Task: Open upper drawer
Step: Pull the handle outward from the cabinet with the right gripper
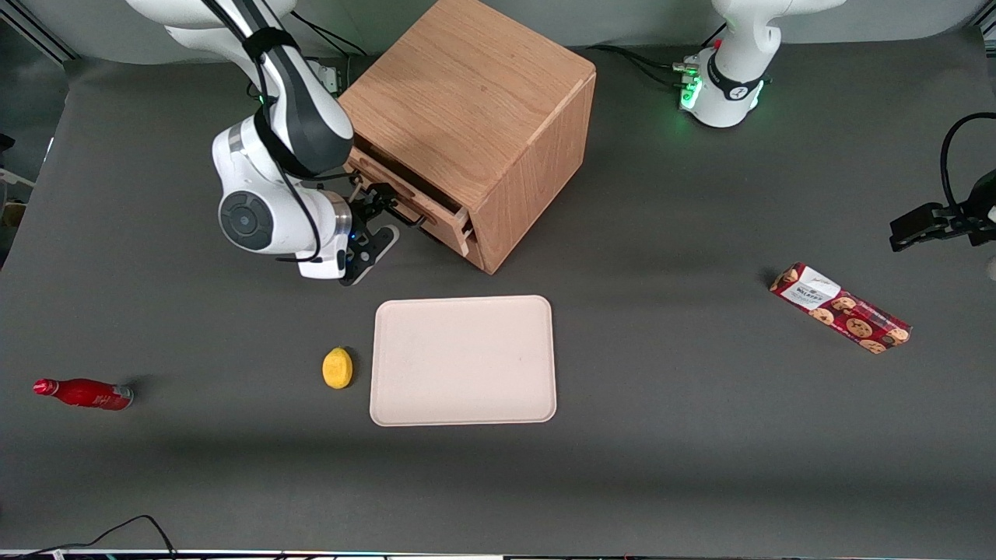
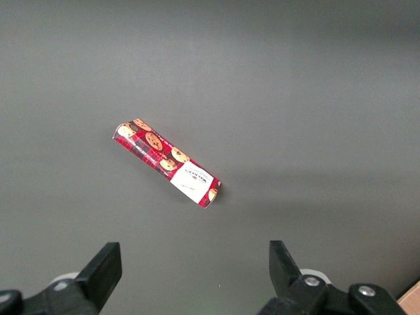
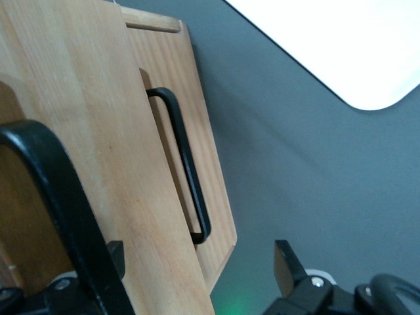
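The oak cube cabinet (image 1: 467,101) stands on the table, farther from the front camera than the tray. Its upper drawer (image 1: 436,216) is drawn out a little, with a dark gap showing above its front panel. In the right wrist view the upper drawer's panel (image 3: 98,164) and its black bar handle (image 3: 56,190) are very close; the bottom drawer (image 3: 210,184) with its own handle (image 3: 187,170) lies lower. My right gripper (image 1: 383,214) is in front of the upper drawer at its handle. It also shows in the right wrist view (image 3: 200,259), open, with one finger (image 3: 115,254) against the bar.
A cream tray (image 1: 463,359) lies nearer the front camera than the cabinet, with a yellow lemon (image 1: 337,367) beside it. A red bottle (image 1: 82,393) lies toward the working arm's end. A red cookie box (image 1: 840,307) lies toward the parked arm's end.
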Robot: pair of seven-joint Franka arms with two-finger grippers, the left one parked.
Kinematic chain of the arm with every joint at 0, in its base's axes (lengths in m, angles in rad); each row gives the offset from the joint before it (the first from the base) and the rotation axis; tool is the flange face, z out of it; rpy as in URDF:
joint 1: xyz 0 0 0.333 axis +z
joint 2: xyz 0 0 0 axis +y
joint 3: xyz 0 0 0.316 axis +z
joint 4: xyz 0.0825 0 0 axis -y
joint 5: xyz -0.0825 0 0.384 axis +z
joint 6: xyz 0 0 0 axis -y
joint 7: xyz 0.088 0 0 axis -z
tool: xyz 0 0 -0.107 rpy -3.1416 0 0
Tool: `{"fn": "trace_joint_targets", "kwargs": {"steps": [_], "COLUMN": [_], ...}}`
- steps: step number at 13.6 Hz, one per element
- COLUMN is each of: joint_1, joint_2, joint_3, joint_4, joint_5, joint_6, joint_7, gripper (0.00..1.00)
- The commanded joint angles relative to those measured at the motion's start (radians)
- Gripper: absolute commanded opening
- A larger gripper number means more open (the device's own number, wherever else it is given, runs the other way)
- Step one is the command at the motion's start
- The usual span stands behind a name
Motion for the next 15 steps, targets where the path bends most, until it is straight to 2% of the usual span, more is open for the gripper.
{"fn": "trace_joint_targets", "kwargs": {"steps": [1, 15], "joint_1": [-0.043, -0.178], "joint_2": [0.041, 0.153], "joint_3": [0.001, 0.001], "joint_4": [0.039, 0.174], "joint_5": [0.024, 0.01], "joint_6": [0.001, -0.008], "joint_7": [-0.062, -0.21], "gripper": [1.0, 1.0]}}
